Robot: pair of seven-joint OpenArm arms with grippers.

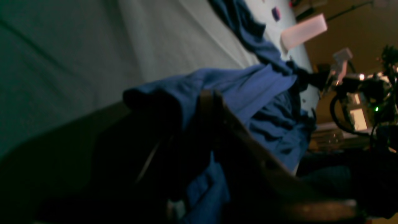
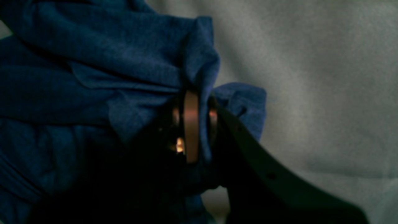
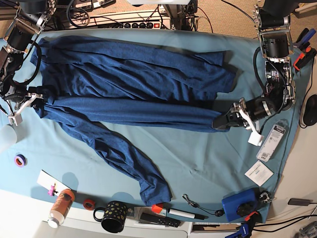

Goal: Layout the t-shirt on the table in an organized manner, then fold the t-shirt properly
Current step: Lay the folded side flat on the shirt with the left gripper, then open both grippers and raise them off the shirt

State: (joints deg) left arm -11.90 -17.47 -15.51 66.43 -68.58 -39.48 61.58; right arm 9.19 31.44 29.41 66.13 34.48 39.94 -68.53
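We see the t-shirt stretched across the table, one long fold trailing toward the near edge. Our left gripper is clamped on its edge at one end, and our right gripper pinches the opposite end.

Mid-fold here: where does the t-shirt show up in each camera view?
Left wrist: the t-shirt runs from centre up toward the top, pinched by the left gripper.
Right wrist: it fills the left half, bunched in the right gripper.
Base: stretched across the upper table, one part trailing toward the bottom.
Shared landmark: the teal table.
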